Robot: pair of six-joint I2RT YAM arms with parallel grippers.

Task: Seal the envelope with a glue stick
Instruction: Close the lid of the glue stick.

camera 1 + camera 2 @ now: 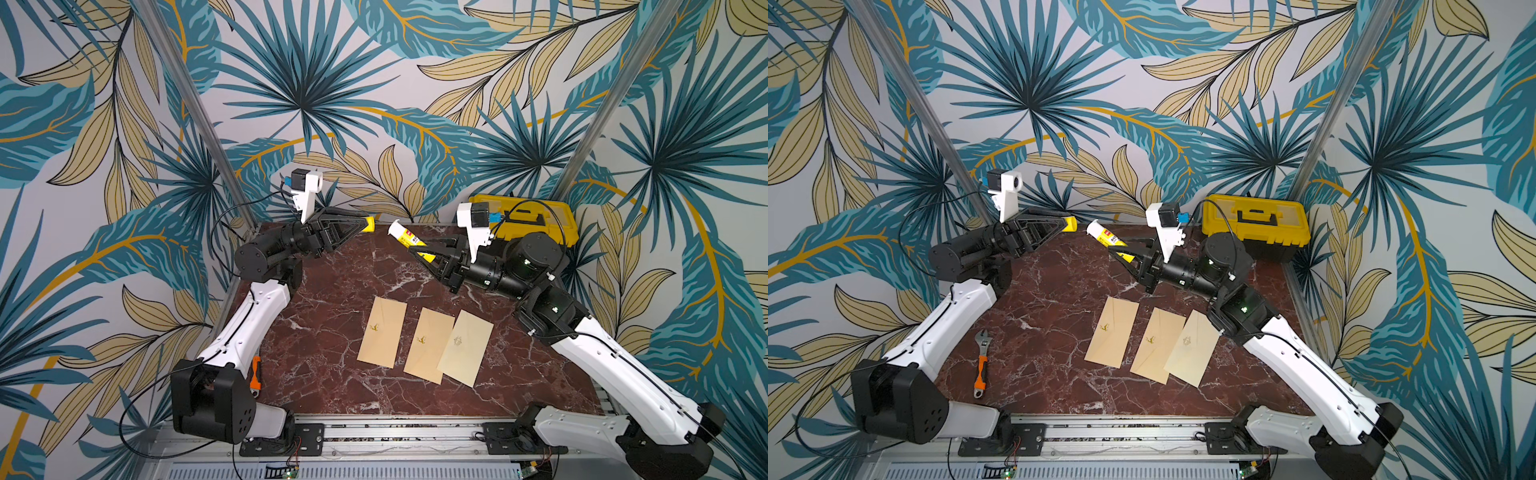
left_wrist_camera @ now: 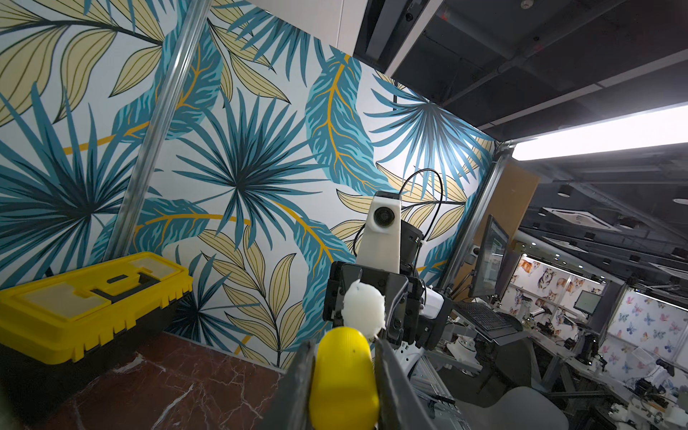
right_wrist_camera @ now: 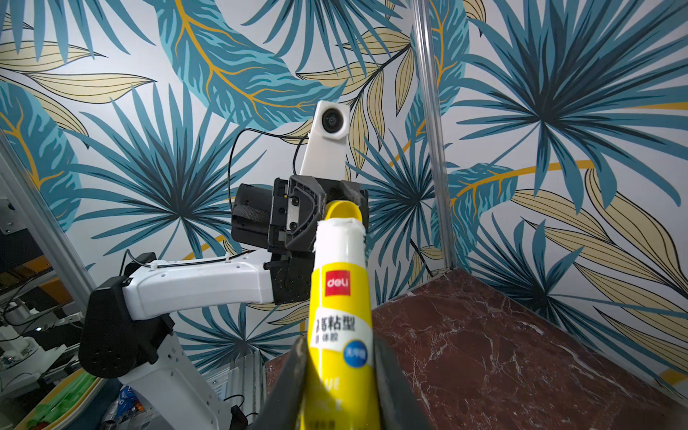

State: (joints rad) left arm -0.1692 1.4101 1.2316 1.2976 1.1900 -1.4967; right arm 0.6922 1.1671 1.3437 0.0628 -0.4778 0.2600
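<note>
Marble table (image 1: 332, 291), red-brown with white veins, boxed in by leaf-print walls on the far and side edges and by a metal rail at the near edge. Both arms reach in from the near corners and meet high over the far edge. Yellow toolbox (image 1: 1254, 224), lid shut, fills the far right corner against the wall, just behind the right arm's wrist. Three tan envelopes lie flat right of centre, fanned side by side: left envelope (image 1: 382, 332) sits just beside the middle envelope (image 1: 428, 345), and the right envelope (image 1: 465, 349) overlaps the middle one's right edge. Bare marble lies all round them: a wide strip between them and the grippers, another down to the near rail, and most of the left half. Orange-handled wrench (image 1: 981, 365) lies near the left edge beside the left arm; in a top view (image 1: 255, 372) that arm half hides it. Right gripper (image 1: 419, 251) is clamped on the lower body of the glue stick (image 1: 405, 236), which is held in the air over the far edge, tilted, its uncapped white end aimed up and left. Left gripper (image 1: 359, 225) pinches the cap (image 1: 369, 224) between its fingertips. Cap and stick are apart with a small gap between them, and the cap's open mouth (image 3: 342, 212) faces the stick's tip.
</note>
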